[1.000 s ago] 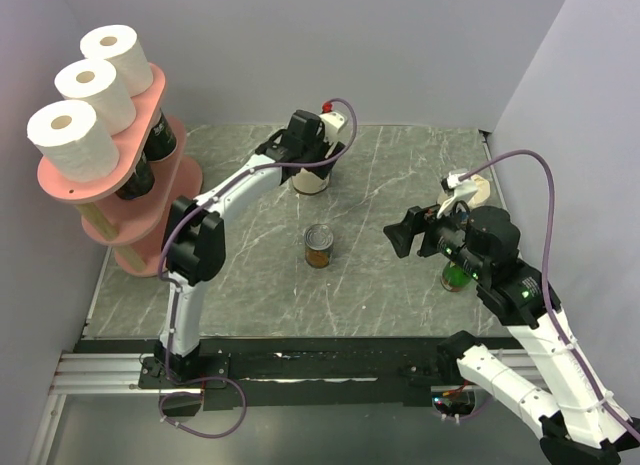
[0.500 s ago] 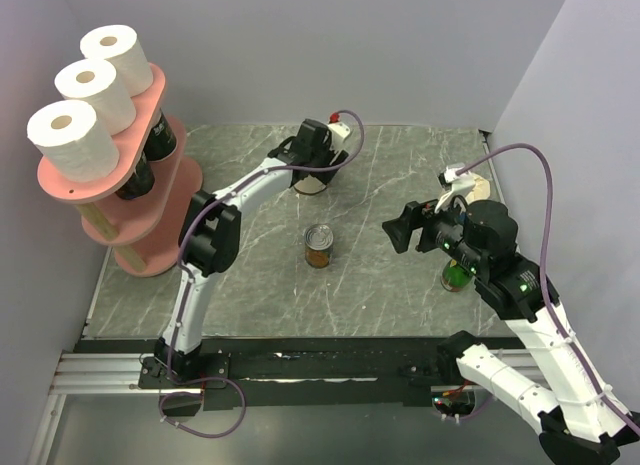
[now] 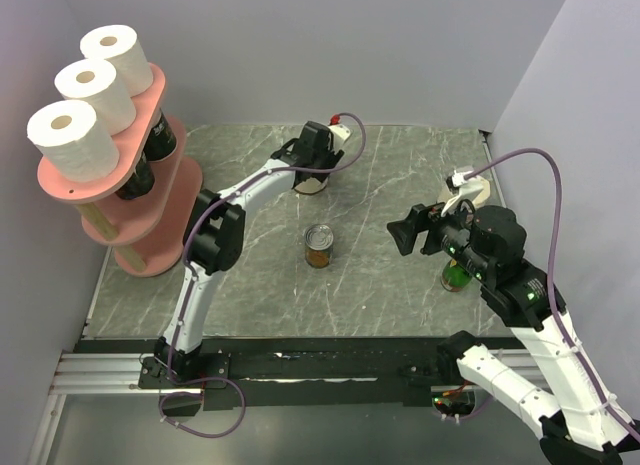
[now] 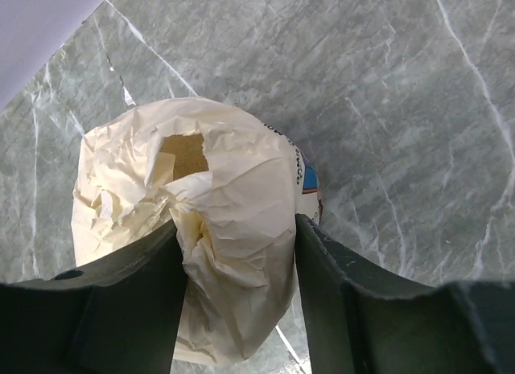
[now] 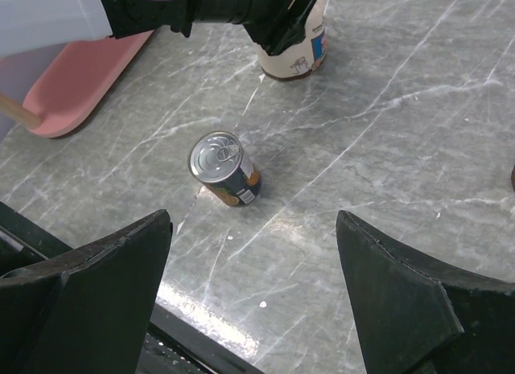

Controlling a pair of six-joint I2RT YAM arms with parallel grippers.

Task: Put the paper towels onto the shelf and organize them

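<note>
Paper towel roll [image 4: 221, 217] in cream wrapping, standing on the bench [image 3: 400, 175] beyond the tin can [image 3: 319, 247], is pinched across its loose wrapper by the left claw [image 4: 235, 225] (right claw [image 5: 253, 217] gapes wide, empty), so the crinkled paper may slip or tear on lifting.

Top external: high behind arm bases [image 3: 180, 370], frame bottom, looking down over whole grey marbled bench [image 3: 400, 175]. Left wrist: close, steep onto crinkled cream-wrapped paper roll [image 4: 233, 213], frame centre. Right wrist: farther, oblique across bench; shares that roll, upper middle, and small brown tin can [image 5: 224, 169] with top view.
</note>
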